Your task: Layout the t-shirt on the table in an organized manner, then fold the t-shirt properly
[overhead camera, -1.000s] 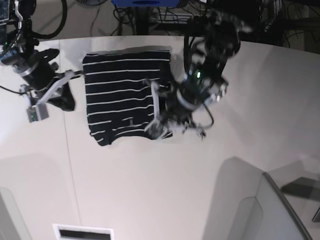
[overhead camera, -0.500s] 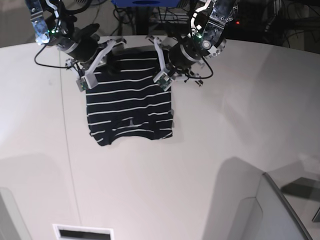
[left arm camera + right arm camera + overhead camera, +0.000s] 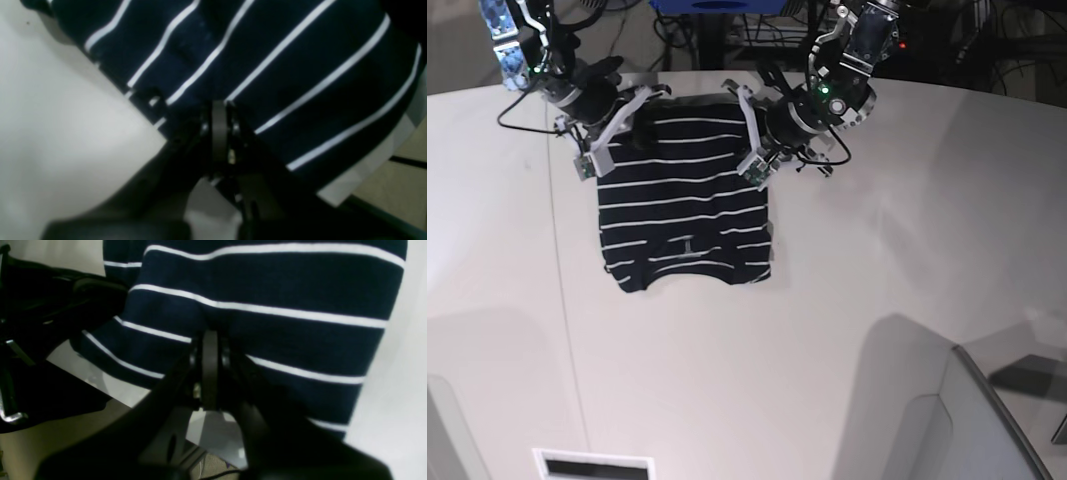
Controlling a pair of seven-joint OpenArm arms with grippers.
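Off-white table (image 3: 847, 330) under striped t-shirt (image 3: 685, 215)

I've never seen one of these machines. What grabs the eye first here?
The dark striped t-shirt, lying folded and flat toward the far side of the big off-white table. One claw is near each of its far corners: the left claw and the right claw, both shut and empty near the table's far edge.

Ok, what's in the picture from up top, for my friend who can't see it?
A dark t-shirt with thin white stripes lies partly folded on a big off-white table. Two robot arms reach in from the far side, the left gripper and right gripper each shut and empty near a far corner of the shirt.
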